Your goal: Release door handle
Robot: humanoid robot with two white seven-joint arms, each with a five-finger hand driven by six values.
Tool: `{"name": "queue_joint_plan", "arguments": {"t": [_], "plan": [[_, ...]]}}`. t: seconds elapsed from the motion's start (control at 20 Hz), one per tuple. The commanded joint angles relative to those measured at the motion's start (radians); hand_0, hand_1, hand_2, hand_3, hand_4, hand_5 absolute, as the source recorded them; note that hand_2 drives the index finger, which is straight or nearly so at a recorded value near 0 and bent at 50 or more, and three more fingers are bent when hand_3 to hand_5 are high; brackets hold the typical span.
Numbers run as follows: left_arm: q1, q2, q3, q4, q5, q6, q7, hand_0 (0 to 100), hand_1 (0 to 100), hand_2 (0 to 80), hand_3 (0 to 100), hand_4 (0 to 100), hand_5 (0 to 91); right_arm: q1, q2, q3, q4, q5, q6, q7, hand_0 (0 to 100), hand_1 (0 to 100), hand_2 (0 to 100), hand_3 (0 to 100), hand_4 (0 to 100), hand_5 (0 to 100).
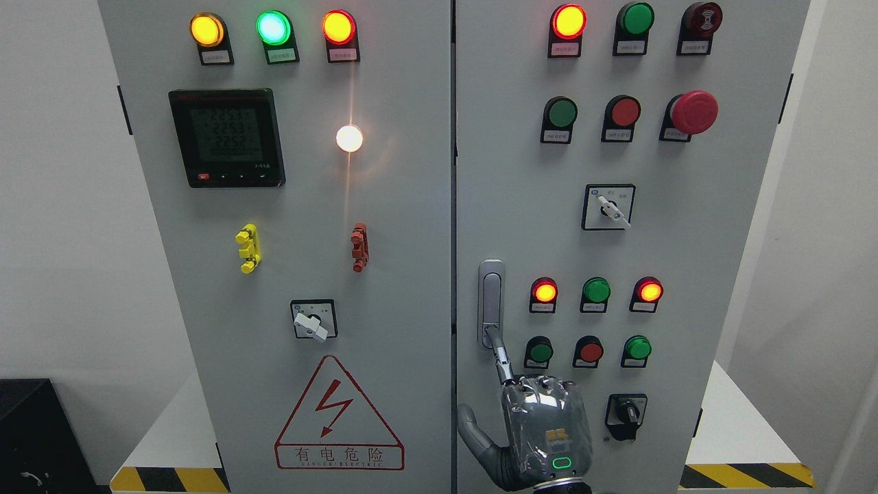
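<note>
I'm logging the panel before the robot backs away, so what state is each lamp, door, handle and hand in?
Right hand: index finger touching the handle's lower end, other fingers curled.
Door handle: flush in its plate.
Cabinet doors: shut.
Top-left lamps: all three lit.
Top-right red lamp: lit.
White lamp: lit.

grey cabinet [411, 226], red warning triangle [339, 418], yellow/black hazard stripes [748, 475], silver door handle [491, 302], grey hand [542, 432]

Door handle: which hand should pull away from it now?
The right hand. Its extended index finger touches the lower end of the door handle; its other fingers are curled. The left hand isn't in view.
</note>
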Motion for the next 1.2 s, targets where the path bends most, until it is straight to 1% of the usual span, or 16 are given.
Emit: {"name": "queue_joint_plan", "arguments": {"t": [0.0,0.95,1.0,1.05,1.15], "plan": [[-0.026,0.0,0.0,0.029,0.0,0.0,0.001,12,56,0.0,0,0,0.0,-0.004,0.001,-0.002,0.014,0.0,0.002,0.002,38,21,0,100,100,100],[-0.026,0.0,0.0,0.029,0.0,0.0,0.001,12,56,0.0,0,0,0.0,-0.004,0.009,0.003,0.028,0.002,0.003,0.003,38,21,0,100,100,100],[-0.028,0.0,0.0,0.029,0.0,0.0,0.001,12,56,0.0,0,0,0.0,-0.004,0.009,0.003,0.028,0.002,0.003,0.005,38,21,0,100,100,100],[-0.026,0.0,0.0,0.029,0.0,0.0,0.001,12,56,0.0,0,0,0.0,-0.003,0.009,0.001,0.028,0.002,0.003,0.018,38,21,0,100,100,100],[-0.026,0.0,0.0,0.029,0.0,0.0,0.001,12,56,0.0,0,0,0.0,-0.003,0.009,0.003,0.028,0.002,0.003,0.023,38,21,0,100,100,100]]}}
